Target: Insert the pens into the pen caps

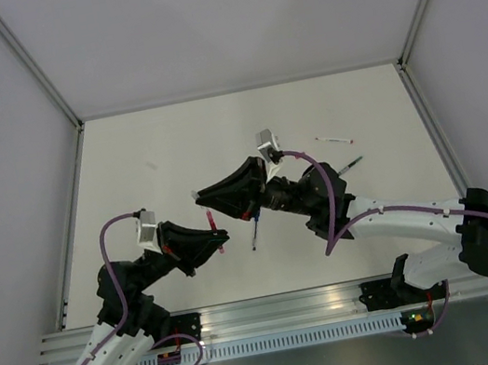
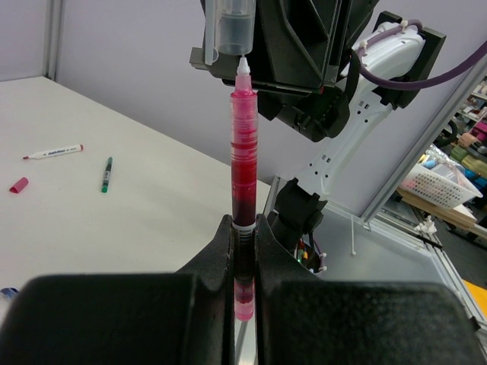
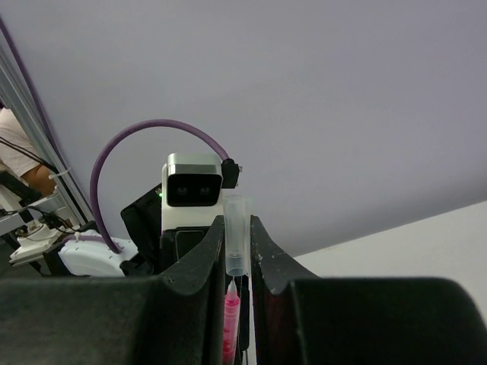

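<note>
My left gripper (image 2: 243, 226) is shut on a red pen (image 2: 243, 152) and holds it upright, its white tip pointing at my right gripper. My right gripper (image 3: 237, 225) is shut on a clear pen cap (image 3: 236, 232), which also shows in the left wrist view (image 2: 230, 30). The pen tip (image 3: 231, 287) sits right at the cap's open mouth, in line with it. In the top view the two grippers (image 1: 222, 236) (image 1: 197, 195) meet above the table's middle, with the red pen (image 1: 212, 222) between them.
On the table lie a blue pen (image 1: 254, 231), a dark green pen (image 1: 351, 165) and a white pen with red ends (image 1: 335, 139). The left wrist view shows the white pen (image 2: 53, 152), the green pen (image 2: 107, 175) and a red cap (image 2: 18, 185).
</note>
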`<state>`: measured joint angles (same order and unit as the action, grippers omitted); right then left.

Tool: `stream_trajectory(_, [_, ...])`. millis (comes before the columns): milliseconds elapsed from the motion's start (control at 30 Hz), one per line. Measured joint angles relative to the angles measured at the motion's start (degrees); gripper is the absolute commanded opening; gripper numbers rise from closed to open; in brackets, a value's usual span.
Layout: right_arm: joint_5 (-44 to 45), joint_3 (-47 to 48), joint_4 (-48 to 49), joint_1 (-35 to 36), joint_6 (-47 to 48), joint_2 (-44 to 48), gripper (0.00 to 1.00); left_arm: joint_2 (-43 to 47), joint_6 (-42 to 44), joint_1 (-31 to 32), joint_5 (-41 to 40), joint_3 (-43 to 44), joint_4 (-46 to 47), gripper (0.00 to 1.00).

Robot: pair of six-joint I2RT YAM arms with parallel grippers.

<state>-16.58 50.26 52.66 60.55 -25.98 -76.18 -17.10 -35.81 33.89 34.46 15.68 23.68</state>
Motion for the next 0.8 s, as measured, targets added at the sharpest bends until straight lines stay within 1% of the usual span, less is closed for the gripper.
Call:
stream_trajectory(467, [-0.52, -3.26, 5.73, 0.04, -3.72, -0.66, 0.0, 2.14, 0.09, 0.0, -1.79, 0.0, -1.75, 0.02])
stream_trajectory(800, [-0.24, -5.22, 14.47, 0.72, -7.5, -4.74, 0.0, 5.31, 0.61, 0.11, -3.3, -0.04, -5.44, 0.02])
